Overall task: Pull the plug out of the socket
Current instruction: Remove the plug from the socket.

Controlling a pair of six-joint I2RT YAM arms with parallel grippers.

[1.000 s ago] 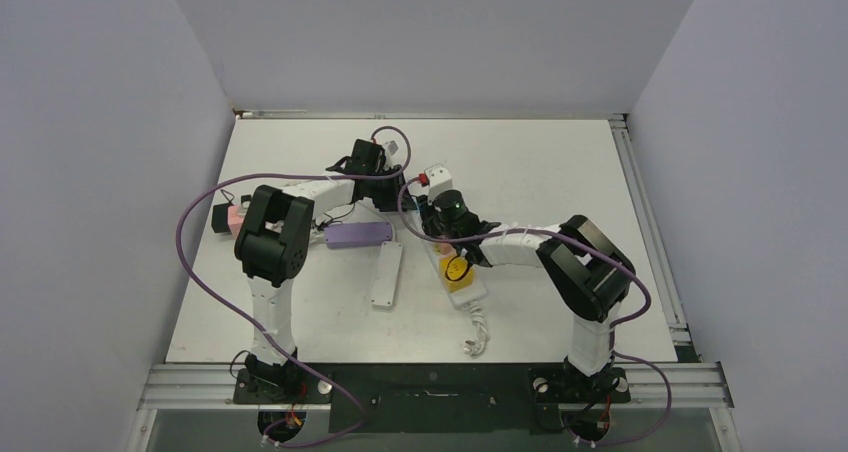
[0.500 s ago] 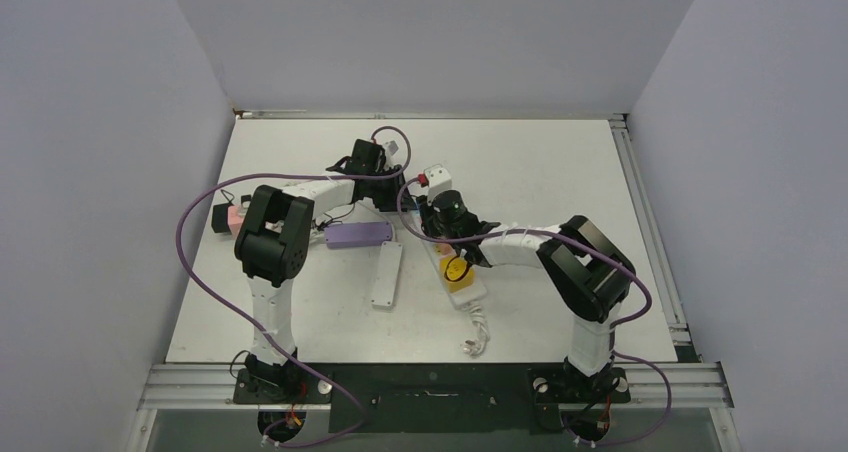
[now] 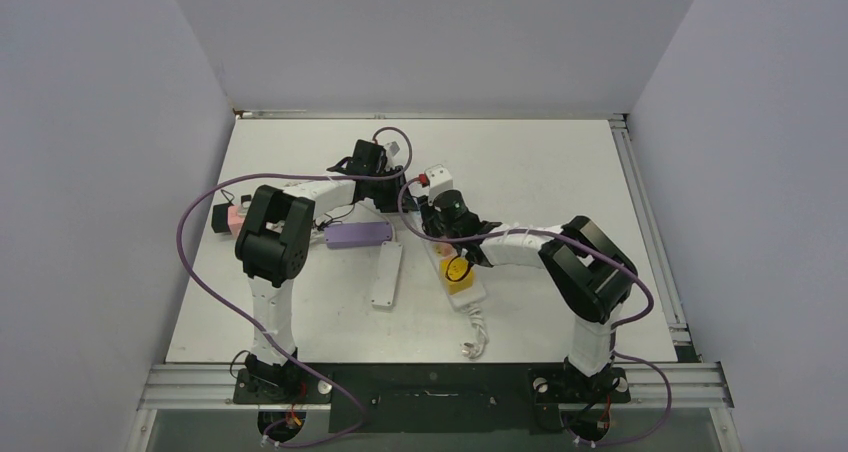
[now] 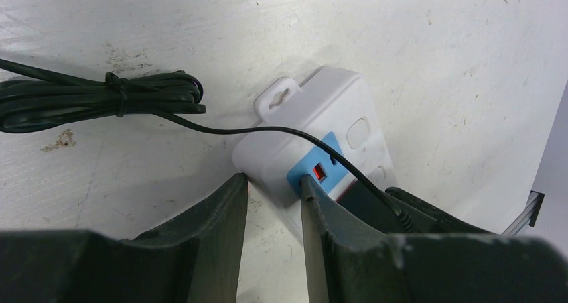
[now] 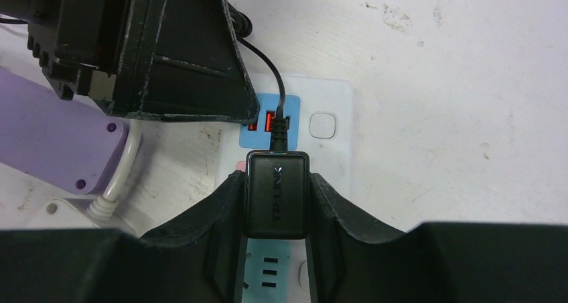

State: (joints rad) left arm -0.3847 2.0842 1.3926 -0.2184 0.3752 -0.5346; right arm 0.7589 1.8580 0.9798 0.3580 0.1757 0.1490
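A white socket strip [image 3: 468, 292] with a blue face [image 5: 251, 139] lies mid-table, running away from the arms. A black plug [image 5: 276, 192] stands on it, and a thin black cable [image 5: 279, 95] leads off its far end. My right gripper [image 5: 274, 177] is shut on the plug's two sides. Whether the prongs still sit in the socket is hidden under the plug. My left gripper [image 4: 271, 182] is clamped on the strip's far corner [image 4: 321, 115], one finger at its white edge and the other on the blue part. In the right wrist view the left gripper [image 5: 167, 62] sits just beyond the plug.
The plug's cable ends in a tied black bundle [image 4: 100, 98] on the table beyond the strip. A purple box [image 3: 357, 234] and a second white strip [image 3: 387, 275] lie left of the socket strip. A pink-and-black item [image 3: 230, 217] sits at the far left.
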